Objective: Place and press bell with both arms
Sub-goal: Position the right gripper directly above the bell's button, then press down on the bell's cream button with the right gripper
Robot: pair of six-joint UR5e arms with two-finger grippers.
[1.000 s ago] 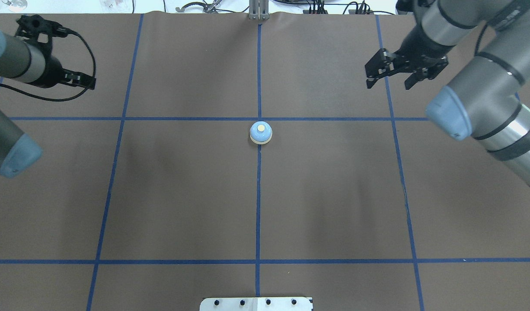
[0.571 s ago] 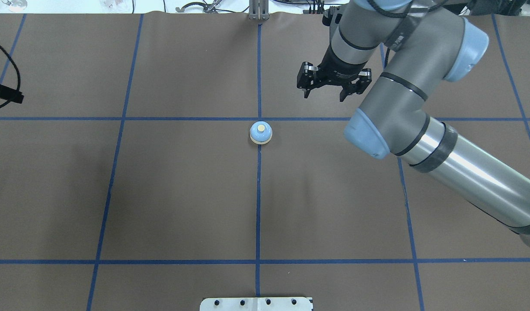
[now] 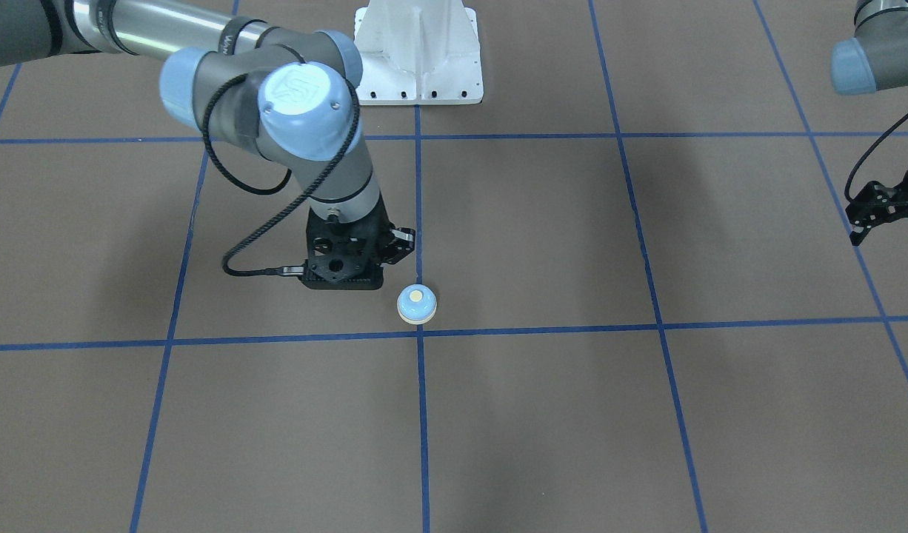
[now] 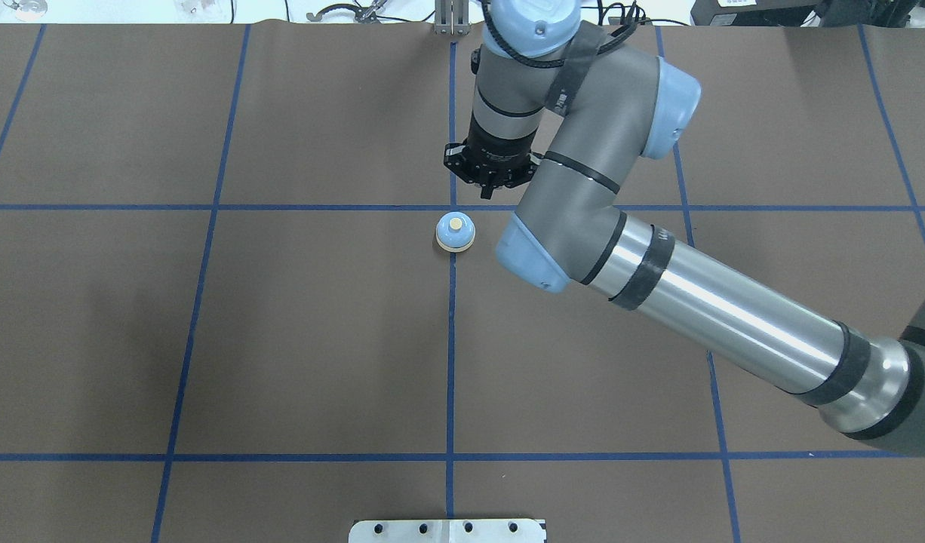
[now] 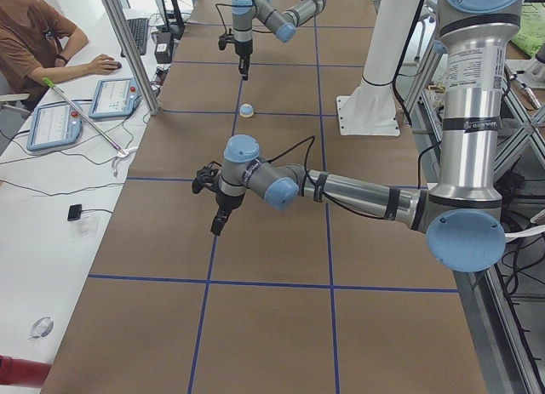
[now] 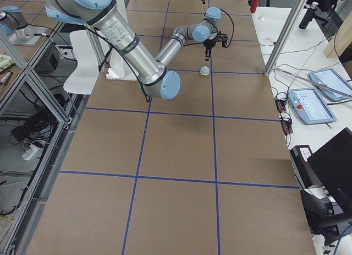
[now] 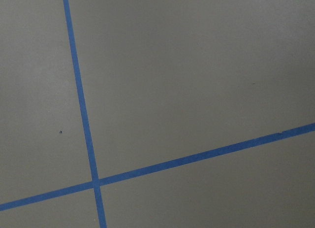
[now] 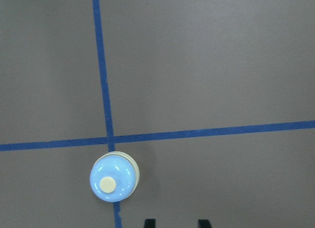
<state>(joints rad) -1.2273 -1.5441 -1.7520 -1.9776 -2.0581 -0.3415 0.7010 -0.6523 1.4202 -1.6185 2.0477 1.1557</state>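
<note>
So the right arm (image 4: pixel 704 302) reaches in from the side, elbow bent well away from the bell (image 4: pixel 455 231), forearm doubling back and the wrist pointing straight down at the counter (image 4: pixel 319 339). It hangs above the surface close to the bell but off to one side, not touching it. The bell sits upright on the centre blue tape line (image 4: pixel 450 339), right beside a crossing, cream button up. The right fingers (image 8: pixel 149 223) only poke into the bottom edge of the wrist camera as two dark tips with a small gap and nothing between them, so they're nearly closed and empty. From overhead the wrist mostly covers them, and from the front the black camera mount and cable get in the way. The left arm (image 5: pixel 341 190) is stretched out low over the counter, well away from the bell, wrist aimed down. The left fingers (image 3: pixel 858 231) show at the right edge of the front view, and they look spread and empty, though one is sliced off by the frame. In the left side view they're seen edge-on, so no help there. The left wrist camera just gets brown counter and a tape crossing.
</note>
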